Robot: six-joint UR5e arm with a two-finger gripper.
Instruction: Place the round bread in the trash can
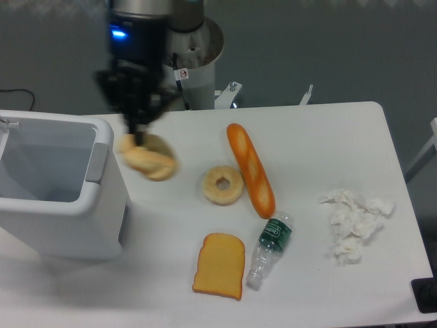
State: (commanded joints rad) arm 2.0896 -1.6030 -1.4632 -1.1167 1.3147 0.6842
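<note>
Just beside trash can | round bread under tool | touching

Even bright light, soft shadows, motion-blurred end effector

I see the bread, tan, blurred, lifted off the worktop just right of the open white bin.

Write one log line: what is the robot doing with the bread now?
gripper: shut on round bread | bread: lifted, blurred, beside trash can | in can: not yet
</note>
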